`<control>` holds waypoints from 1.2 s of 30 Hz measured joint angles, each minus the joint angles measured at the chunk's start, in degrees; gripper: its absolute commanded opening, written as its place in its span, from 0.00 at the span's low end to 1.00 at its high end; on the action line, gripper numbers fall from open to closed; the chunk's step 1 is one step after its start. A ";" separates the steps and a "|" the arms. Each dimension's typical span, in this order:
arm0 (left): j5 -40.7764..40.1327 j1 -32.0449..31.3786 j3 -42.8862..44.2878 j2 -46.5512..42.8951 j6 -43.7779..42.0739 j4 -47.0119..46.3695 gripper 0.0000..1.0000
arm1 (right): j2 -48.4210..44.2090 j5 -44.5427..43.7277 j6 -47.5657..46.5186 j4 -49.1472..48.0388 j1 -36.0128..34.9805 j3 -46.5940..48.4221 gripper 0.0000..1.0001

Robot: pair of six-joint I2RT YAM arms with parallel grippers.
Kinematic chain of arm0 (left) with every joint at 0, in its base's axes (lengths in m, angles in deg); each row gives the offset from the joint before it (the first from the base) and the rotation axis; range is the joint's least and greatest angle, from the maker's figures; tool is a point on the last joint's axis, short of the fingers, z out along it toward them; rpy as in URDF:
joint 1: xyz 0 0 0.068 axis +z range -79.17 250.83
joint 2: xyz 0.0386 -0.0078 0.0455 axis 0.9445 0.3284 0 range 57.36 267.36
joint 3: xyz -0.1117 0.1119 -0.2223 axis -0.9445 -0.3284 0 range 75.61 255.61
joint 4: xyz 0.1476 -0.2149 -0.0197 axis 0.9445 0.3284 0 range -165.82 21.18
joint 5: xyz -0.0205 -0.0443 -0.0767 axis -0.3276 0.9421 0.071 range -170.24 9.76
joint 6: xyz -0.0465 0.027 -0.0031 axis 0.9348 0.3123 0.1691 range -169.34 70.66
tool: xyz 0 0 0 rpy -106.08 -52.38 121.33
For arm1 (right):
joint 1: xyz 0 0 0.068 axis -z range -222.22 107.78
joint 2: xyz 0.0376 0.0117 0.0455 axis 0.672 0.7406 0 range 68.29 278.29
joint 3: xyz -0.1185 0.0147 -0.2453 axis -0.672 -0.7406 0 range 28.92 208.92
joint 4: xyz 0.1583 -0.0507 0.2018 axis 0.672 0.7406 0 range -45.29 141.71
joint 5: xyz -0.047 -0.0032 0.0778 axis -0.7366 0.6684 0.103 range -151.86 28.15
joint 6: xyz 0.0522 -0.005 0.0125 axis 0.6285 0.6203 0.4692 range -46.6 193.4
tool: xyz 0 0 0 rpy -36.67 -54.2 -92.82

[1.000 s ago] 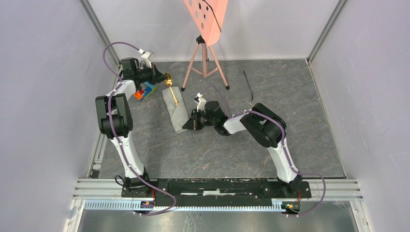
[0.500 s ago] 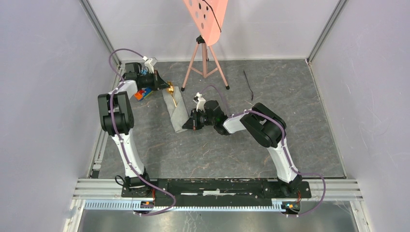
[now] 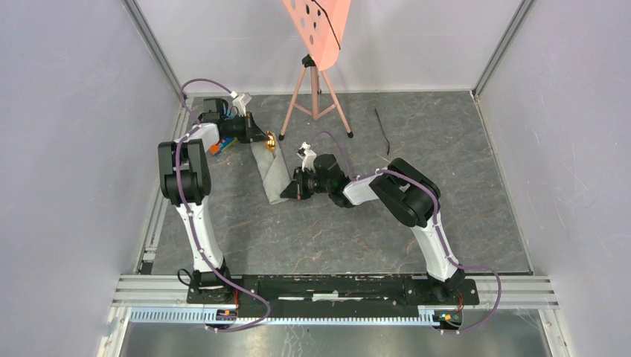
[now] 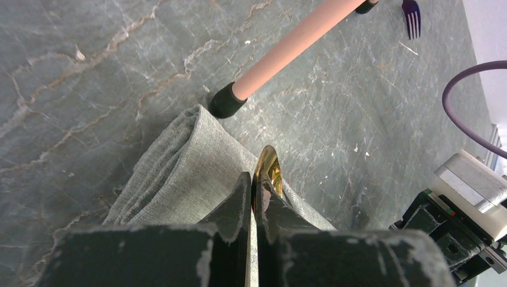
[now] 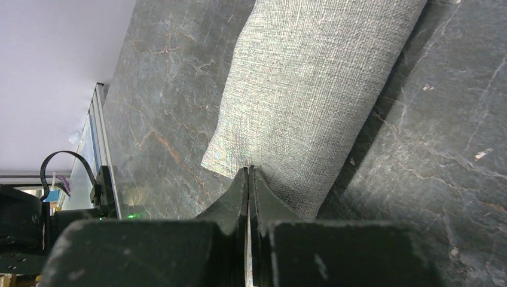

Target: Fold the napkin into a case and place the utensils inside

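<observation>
While the top view looked down, the left gripper [image 3: 268, 138] sat clamped on the gold spoon [image 3: 272, 140] at the case's [image 3: 275, 175] 12 o'clock end. The right gripper [image 3: 286, 193], jaws together, touched its 6 o'clock end on the grey marbled table [image 3: 357, 223], between pale walls [image 3: 67, 149].

The left wrist view showed the spoon's bowl poking past the fingers, with a pink tripod leg [image 4: 287, 48] at 12 o'clock.

In the right wrist view, the tips met the cloth's edge; any pinch was unclear.

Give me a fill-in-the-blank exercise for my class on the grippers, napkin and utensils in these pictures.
The left gripper is shut on the gold ____ at the napkin's far end. The right gripper touches the napkin's ____ end. The fork lies on the ____, beyond the pink tripod leg. Missing: spoon; near; table.
</observation>
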 measured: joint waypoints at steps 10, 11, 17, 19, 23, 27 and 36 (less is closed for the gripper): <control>-0.50 -0.28 3.28 2.56 0.00 7.15 0.04 | 0.00 0.00 0.02 -0.02 0.00 0.00 0.00; -0.50 -0.35 3.61 2.80 0.02 7.69 0.04 | 0.00 -0.02 0.02 -0.02 0.00 0.00 0.00; -1.07 -0.94 4.79 4.26 -0.02 10.69 0.09 | 0.00 0.00 0.02 -0.02 0.00 0.00 0.00; -1.57 -1.09 5.29 4.61 -0.02 11.10 0.14 | 0.00 0.00 0.02 -0.04 0.00 0.00 0.00; -3.13 -1.40 5.51 4.66 0.09 11.52 0.32 | 0.00 -0.02 0.02 -0.04 0.00 -0.02 0.00; -7.76 -1.81 5.51 4.52 1.75 12.31 0.52 | 0.00 -0.13 -0.02 0.00 0.00 -0.02 0.00; -18.12 -2.12 4.04 -8.83 6.95 16.22 1.00 | -2.05 -1.88 -3.13 6.40 -0.07 1.79 0.26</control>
